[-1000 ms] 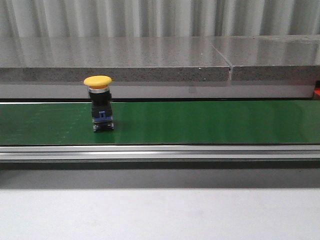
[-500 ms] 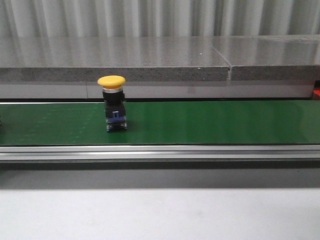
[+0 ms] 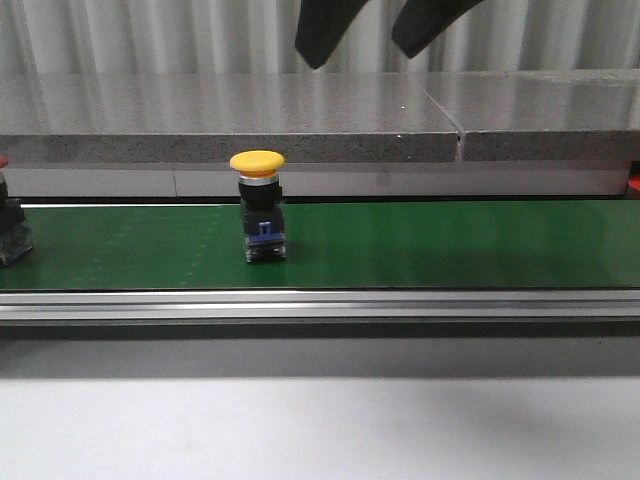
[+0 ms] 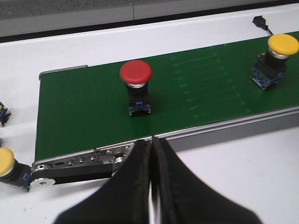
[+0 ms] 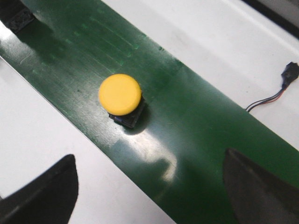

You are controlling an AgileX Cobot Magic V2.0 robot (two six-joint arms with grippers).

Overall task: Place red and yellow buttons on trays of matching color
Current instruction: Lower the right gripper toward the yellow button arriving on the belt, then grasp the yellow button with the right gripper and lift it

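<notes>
Your yellow button (image 3: 258, 205) stands upright on the green belt (image 3: 450, 245), left of the middle in the front view; its cap is up, its black body and blue base sit flat on the belt; from the right wrist you look straight down on its cap (image 5: 119, 94), with the right gripper (image 5: 149, 186) above it, jaws spread wide, one finger (image 5: 44, 193) over the white table (image 5: 42, 140) and the other over the belt's far side; in the front view those two dark fingertips (image 3: 322, 30) hang high above the button, well apart from it and a little to its right. Your red button (image 4: 135, 86) stands upright on the belt too, near the belt's end, well apart from the yellow one (image 4: 275, 58); the front view catches only its edge (image 3: 12, 225) at the far left. Your left gripper (image 4: 152, 149) hovers off the belt beside the roller end, fingers pressed together, nothing between them. A second yellow button (image 4: 9, 165) lies on the table just past that end; a thin cable (image 5: 268, 95) lies on the table beyond the belt.
</notes>
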